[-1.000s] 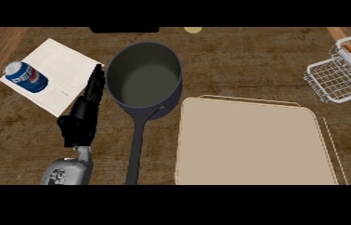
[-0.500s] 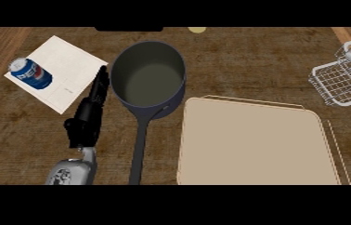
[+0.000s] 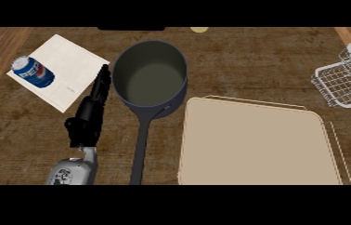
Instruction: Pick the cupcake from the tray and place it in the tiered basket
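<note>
The beige tray lies at the lower right of the counter, and no cupcake shows on it. A wire tiered basket is cut off by the right edge. My left hand rests open, fingers straight and pointing up along the left side of a dark pot, apart from the tray. My right hand is out of the picture. No cupcake is visible anywhere.
A dark blue-grey pot with a long handle stands between my left hand and the tray. A blue soda can lies on a white paper at upper left. A small pale round thing sits at the top edge.
The whole view has shifted: pot, tray and can sit slightly further right than before. My left hand keeps its open pose beside the pot.
</note>
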### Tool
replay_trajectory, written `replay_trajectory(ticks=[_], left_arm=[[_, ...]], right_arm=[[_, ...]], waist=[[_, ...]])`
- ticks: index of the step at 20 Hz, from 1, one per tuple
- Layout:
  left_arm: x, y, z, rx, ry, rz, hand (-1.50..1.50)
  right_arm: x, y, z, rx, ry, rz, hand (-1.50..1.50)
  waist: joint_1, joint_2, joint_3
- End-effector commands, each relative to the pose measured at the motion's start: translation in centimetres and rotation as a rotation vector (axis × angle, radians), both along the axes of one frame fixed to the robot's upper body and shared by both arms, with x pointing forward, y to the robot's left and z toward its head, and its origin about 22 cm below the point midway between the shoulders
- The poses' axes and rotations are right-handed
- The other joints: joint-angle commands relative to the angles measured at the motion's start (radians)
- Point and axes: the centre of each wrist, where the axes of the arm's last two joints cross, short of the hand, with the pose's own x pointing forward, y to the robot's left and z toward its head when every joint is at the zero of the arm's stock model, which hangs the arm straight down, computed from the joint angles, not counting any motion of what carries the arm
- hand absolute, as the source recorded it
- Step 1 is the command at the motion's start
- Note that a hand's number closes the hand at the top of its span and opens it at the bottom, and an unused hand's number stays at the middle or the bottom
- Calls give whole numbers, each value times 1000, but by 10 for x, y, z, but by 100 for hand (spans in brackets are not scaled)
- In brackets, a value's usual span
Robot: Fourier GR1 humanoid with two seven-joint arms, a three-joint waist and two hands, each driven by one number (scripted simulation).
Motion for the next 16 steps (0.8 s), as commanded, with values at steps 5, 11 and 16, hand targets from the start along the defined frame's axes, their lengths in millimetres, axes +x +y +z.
replay_trajectory(ticks=[5,11,16], left_arm=[[11,0,-8,-10,-7,-6,0],[-2,-6,-6,-10,-7,-10,0],[9,4,2,-9,7,-30,0]], right_arm=[[43,-13,-1,-82,-24,-44,150],[69,-37,-34,-127,1,-73,150],[81,-56,-75,172,53,-160,-150]], waist=[[2,3,0],[14,4,1],[13,6,1]])
